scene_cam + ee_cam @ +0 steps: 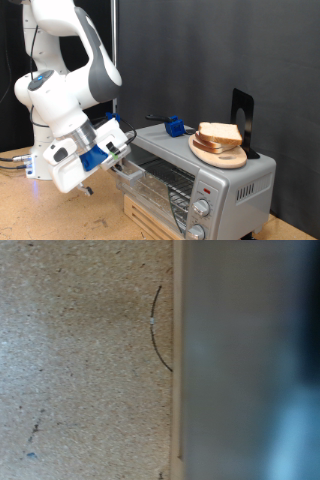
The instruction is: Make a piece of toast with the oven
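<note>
Even bright light (wrist view half blurred)

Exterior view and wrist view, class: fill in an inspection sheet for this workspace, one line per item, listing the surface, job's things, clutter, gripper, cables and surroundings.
Surface: speckled wooden table.
Job's things: oven at exterior view's right, on a wooden box; bread on a plate on top of it.
Clutter: blue object and black stand on the oven.
Gripper: gripper at the oven's front, by the door; fingers open.
Cables: some at exterior view's left edge; dark curved line in wrist view.
Surroundings: dark backdrop.
</note>
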Tool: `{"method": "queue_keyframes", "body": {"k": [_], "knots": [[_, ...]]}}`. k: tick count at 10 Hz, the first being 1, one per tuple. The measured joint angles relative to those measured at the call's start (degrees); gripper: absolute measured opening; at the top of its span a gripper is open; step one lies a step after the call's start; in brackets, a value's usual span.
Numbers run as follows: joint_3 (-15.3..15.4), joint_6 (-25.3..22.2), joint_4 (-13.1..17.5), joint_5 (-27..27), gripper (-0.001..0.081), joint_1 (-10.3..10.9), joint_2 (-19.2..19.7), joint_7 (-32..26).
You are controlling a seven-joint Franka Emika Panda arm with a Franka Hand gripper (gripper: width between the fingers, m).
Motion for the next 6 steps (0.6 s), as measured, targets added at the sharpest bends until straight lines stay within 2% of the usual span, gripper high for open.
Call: {"method": "queue_keyframes", "body": {"k": [6], "knots": [[0.0,-1.34,-0.14,-6.9,0.0682,-1.35,-3.39,4.07]]}}
